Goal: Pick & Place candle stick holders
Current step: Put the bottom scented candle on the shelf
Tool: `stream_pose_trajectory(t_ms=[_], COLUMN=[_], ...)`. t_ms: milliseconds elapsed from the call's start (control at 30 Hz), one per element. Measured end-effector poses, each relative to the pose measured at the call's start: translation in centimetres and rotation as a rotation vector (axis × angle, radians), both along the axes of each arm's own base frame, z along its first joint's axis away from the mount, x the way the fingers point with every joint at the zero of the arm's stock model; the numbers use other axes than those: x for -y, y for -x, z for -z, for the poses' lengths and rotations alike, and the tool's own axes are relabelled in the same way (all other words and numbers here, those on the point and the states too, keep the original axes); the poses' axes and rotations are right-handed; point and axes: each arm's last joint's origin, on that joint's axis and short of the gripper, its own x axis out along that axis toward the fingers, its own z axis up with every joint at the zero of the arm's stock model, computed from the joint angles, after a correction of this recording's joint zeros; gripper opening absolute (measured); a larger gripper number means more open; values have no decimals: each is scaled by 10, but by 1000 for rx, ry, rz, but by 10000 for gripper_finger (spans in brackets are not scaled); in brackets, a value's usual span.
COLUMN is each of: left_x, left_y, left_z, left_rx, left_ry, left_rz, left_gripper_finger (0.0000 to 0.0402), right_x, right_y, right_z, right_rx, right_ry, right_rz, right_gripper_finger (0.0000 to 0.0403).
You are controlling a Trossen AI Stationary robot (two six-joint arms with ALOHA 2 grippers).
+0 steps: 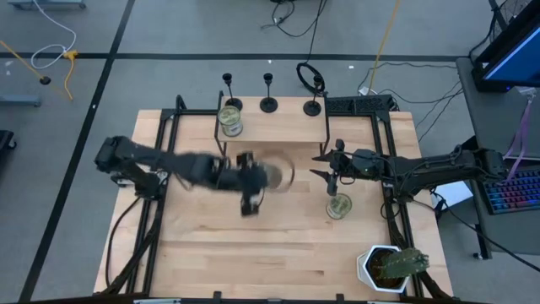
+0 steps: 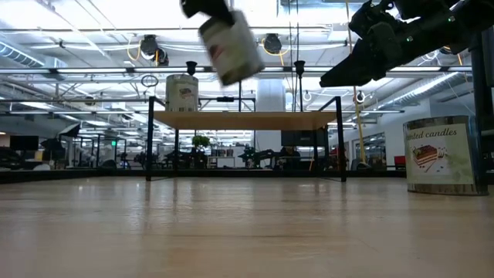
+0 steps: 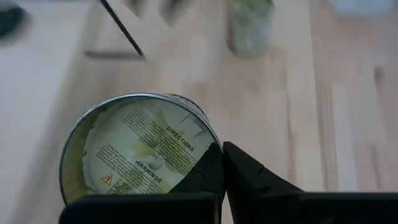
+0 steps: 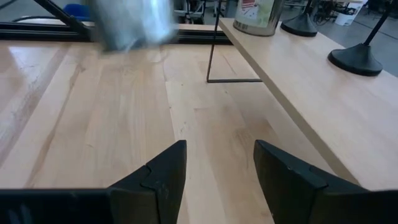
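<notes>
Candle stick holders (image 1: 268, 93): matte black, round-based, thin-stemmed.

My left gripper (image 1: 251, 187) mid-table, raised, fingers probably clamped, though it's blurred. My right gripper (image 1: 324, 165) raised alongside, fingers apart.

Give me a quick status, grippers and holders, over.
Left gripper shut on a candle tin, carried above mid-table. Right gripper open, empty, near a second tin. Three holders upright on the shelf, untouched; third tin beside them.
</notes>
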Motion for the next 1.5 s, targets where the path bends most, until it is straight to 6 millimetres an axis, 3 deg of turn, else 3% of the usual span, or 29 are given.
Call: stream_pose_trajectory(t_ms=[100,233,433,567,767,900,1033,1267,1500], left_x=[-33,-78,-142,-167,-176,-179,-178,-182,-187], left_y=[-4,-4,1,-2,-17,-17,-18,-25,-38], left_z=[-32,-50,-45,-39,-27,-47,-52,-25,-8], left_rx=[46,82,82,112,109,134,123,-23,-35], left_ry=[-28,-90,-66,-13,57,44,81,145,219], left_rz=[-13,-22,-306,-374,-323,-337,-335,-389,-390], left_gripper_finger=[4,8,4,6,8,4,8,7,5], right_x=[0,0,0,0,0,0,0,0,0], right_y=[0,0,0,0,-1,-2,-2,-2,-1], right_z=[0,0,0,0,-4,-6,-6,-6,-3], right_rx=[1,3,9,10,47,70,76,74,46], right_ry=[-8,-10,-31,-31,-29,-28,-27,-27,-29], right_rz=[3,3,12,13,13,13,13,13,13], right_gripper_finger=[183,183,183,183,183,183,183,183,183])
